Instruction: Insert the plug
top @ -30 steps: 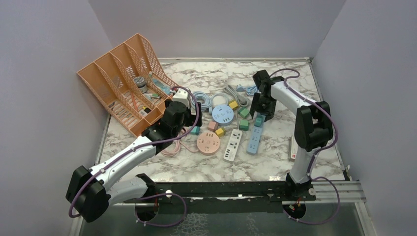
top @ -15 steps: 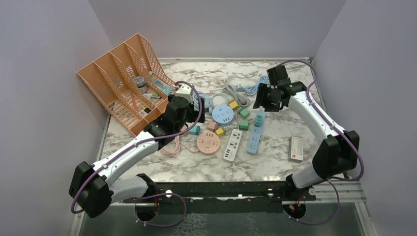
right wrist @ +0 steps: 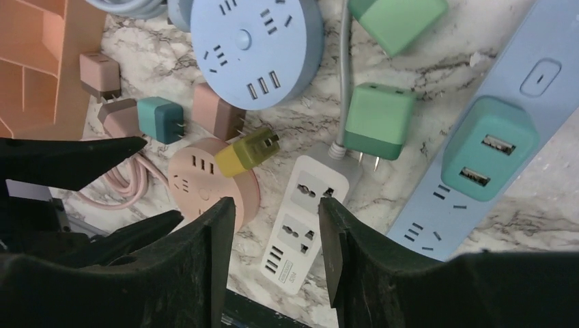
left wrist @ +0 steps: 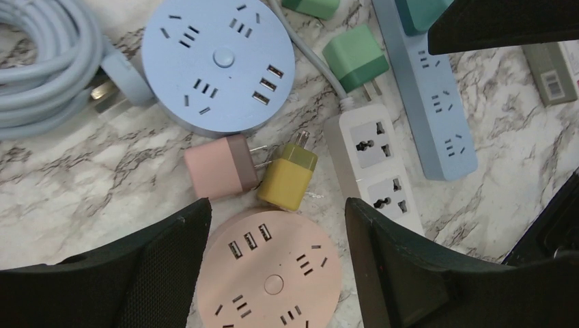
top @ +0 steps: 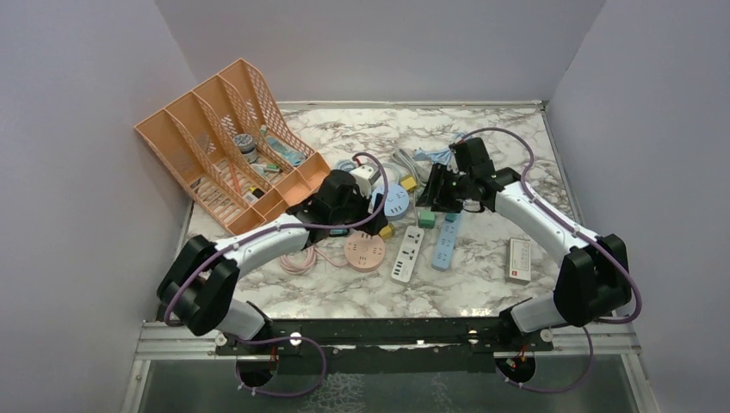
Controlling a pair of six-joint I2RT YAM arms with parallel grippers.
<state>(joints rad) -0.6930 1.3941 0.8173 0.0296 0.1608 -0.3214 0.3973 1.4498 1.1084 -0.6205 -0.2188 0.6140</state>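
Several loose plugs lie among the power strips. A yellow plug (left wrist: 287,179) and a pink plug (left wrist: 217,175) rest side by side, just above the pink round socket (left wrist: 270,273). My left gripper (left wrist: 276,206) hovers open over that socket's top edge, with nothing between its fingers. A green plug (right wrist: 379,119) lies at the head of the white strip (right wrist: 307,219). A teal plug (right wrist: 488,147) sits in the blue strip (right wrist: 532,102). My right gripper (right wrist: 275,205) is open and empty above the white strip. From above, the grippers (top: 372,202) (top: 430,191) are close together.
A blue round socket (left wrist: 218,65) with its coiled cable (left wrist: 41,75) lies behind the plugs. An orange file rack (top: 224,146) stands at the back left. A small white box (top: 519,260) lies at the right. A pink cable (top: 301,258) loops left of the pink socket.
My left arm has swung right from beside the rack to over the plugs. My right arm has risen and come left toward the centre. Both sets of jaws have narrowed somewhat.
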